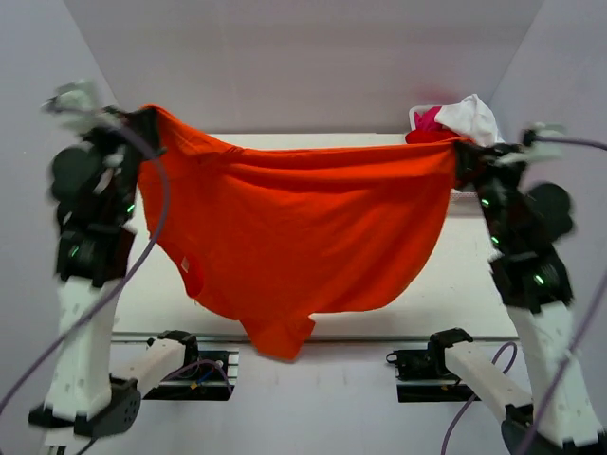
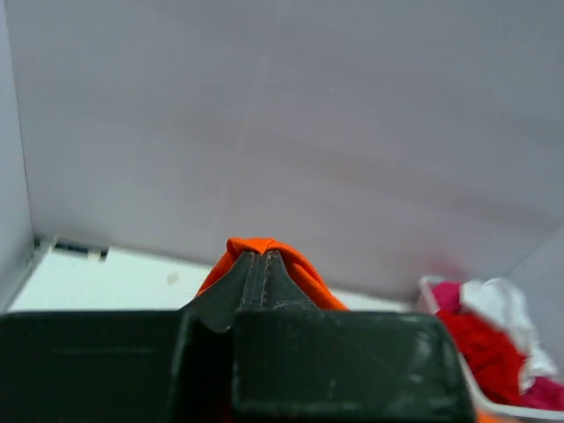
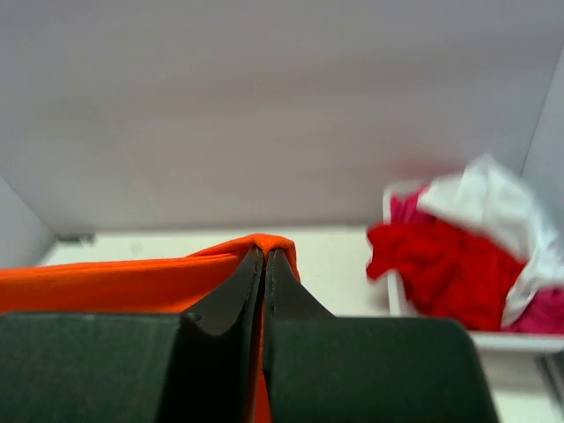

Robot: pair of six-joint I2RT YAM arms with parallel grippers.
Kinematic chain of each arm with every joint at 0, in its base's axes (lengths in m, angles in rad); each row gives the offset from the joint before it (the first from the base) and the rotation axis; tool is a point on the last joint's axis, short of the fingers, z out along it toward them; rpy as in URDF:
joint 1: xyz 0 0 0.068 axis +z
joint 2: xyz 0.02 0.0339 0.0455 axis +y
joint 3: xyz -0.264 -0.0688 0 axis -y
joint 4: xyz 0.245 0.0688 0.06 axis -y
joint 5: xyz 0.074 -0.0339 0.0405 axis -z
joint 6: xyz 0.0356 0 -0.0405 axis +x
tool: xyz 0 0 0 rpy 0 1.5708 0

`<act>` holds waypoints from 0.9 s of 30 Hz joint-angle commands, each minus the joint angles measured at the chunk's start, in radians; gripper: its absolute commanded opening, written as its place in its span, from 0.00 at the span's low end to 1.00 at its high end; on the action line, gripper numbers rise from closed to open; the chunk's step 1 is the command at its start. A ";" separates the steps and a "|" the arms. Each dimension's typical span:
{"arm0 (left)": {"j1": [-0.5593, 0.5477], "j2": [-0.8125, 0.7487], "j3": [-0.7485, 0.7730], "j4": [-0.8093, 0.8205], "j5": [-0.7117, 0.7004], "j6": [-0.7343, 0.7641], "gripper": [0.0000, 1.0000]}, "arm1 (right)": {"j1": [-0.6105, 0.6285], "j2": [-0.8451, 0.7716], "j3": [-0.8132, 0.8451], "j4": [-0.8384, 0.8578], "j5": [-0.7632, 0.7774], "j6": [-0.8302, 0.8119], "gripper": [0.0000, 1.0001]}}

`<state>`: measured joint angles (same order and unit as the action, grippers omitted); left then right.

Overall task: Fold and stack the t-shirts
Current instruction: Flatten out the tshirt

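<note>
The orange t-shirt [image 1: 303, 237] hangs stretched in the air between both arms, its lower edge drooping toward the near table edge. My left gripper [image 1: 144, 121] is shut on its left top corner, and the cloth [image 2: 264, 247] wraps over the tips of that gripper [image 2: 261, 257]. My right gripper [image 1: 462, 152] is shut on the right top corner, with orange cloth [image 3: 132, 282] running left from that gripper [image 3: 264, 256]. Red, magenta-pink and white t-shirts [image 1: 455, 121] lie heaped in a bin at the back right, also seen in the right wrist view [image 3: 458, 264] and the left wrist view [image 2: 485, 344].
The white bin [image 3: 392, 295] holding the heap stands at the table's back right corner. White walls close in the back and both sides. A metal rail [image 1: 370, 336] runs along the near table edge by the arm bases.
</note>
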<state>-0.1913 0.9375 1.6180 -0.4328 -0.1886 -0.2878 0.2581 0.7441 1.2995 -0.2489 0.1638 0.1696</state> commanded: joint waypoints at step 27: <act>0.038 1.222 0.161 0.166 0.014 -0.034 0.00 | -0.086 1.305 0.475 -0.260 -0.124 0.165 0.02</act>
<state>-0.1719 2.1395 1.6855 -0.2657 -0.1703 -0.3294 0.1898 1.9751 1.6428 -0.4206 0.0795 0.2996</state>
